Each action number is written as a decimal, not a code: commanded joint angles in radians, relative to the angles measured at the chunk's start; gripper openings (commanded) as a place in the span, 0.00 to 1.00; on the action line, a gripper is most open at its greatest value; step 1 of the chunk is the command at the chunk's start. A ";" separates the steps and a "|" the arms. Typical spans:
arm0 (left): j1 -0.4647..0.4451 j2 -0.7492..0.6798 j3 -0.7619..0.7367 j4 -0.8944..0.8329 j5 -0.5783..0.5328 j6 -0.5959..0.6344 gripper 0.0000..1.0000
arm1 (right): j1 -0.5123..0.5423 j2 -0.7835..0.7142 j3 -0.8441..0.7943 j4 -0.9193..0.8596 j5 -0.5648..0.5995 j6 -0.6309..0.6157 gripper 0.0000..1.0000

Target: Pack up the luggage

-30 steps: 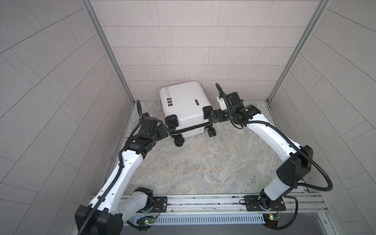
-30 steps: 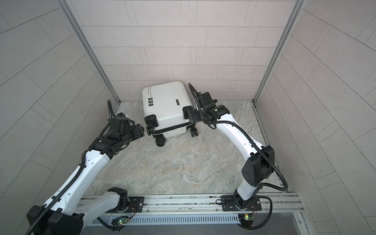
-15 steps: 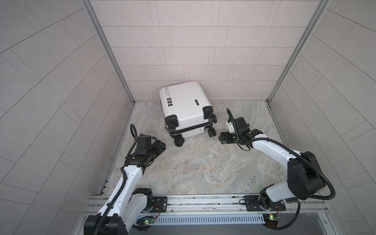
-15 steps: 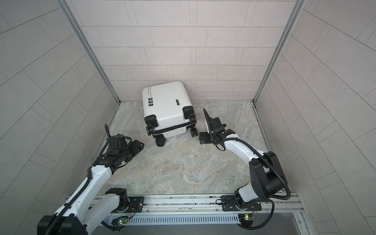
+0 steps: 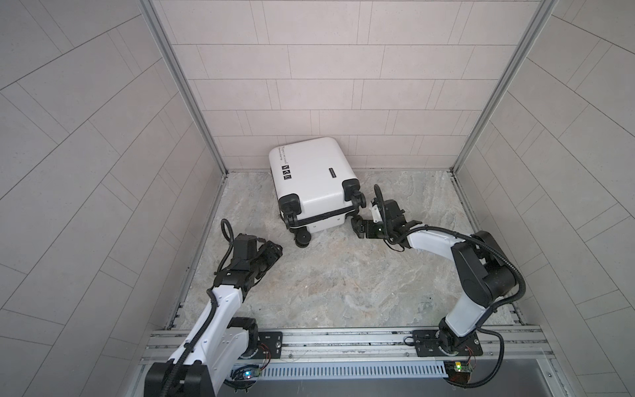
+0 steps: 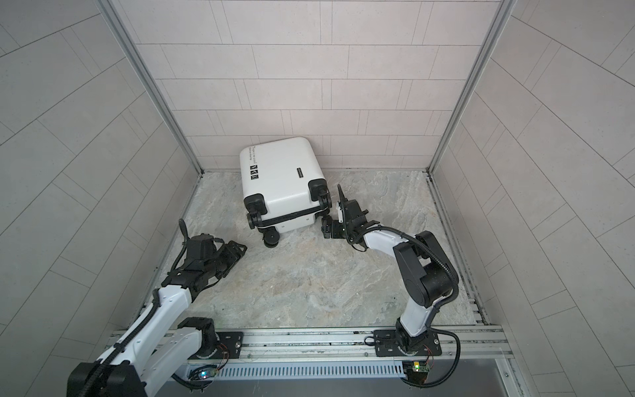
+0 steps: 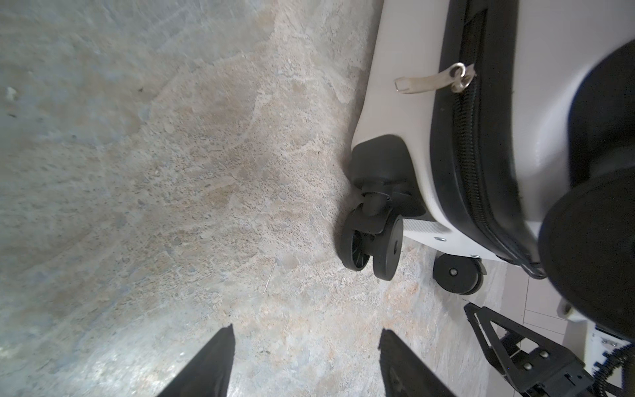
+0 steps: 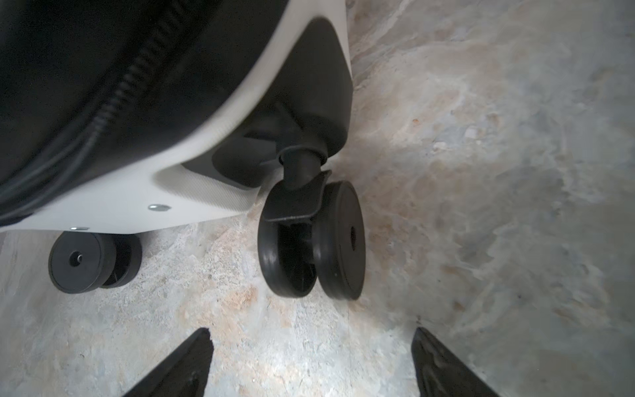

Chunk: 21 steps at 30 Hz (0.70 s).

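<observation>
**Luggage shut at back of floor, both grippers empty**

Top views: the luggage lies flat on the stone floor, close to the back wall, a bit left of centre. Whether it touches the wall, can't tell. Shell halves are together and the black zipper band runs round the side. The broad white face is up, with script text and three small black stickers on it. The wheel end faces the rail. The left gripper sits low over the floor, off the near-left wheel, apart from it. The right gripper is just beside the near-right corner of the case. Same layout in both top views.

Left wrist: jaws spread, only bare floor between the fingertips. A twin spinner wheel is ahead, clear of the fingers. A metal zipper pull lies against the white shell.

Right wrist: jaws spread wide, nothing pinched. Another twin wheel is ahead of the fingertips, with a gap and no contact. A second wheel shows further along the underside.
</observation>
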 commanded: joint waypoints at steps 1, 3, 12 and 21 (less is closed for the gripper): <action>0.007 0.004 -0.007 0.023 0.008 -0.014 0.73 | 0.002 0.046 0.035 0.052 0.007 0.043 0.92; 0.009 0.006 -0.008 0.023 0.008 -0.011 0.73 | 0.000 0.074 0.053 0.061 0.000 0.053 0.90; 0.016 0.016 -0.009 0.029 0.016 -0.008 0.73 | 0.004 0.143 0.119 0.050 -0.001 0.072 0.79; 0.018 0.011 0.000 0.017 0.019 0.000 0.73 | 0.009 0.202 0.156 0.040 -0.014 0.086 0.68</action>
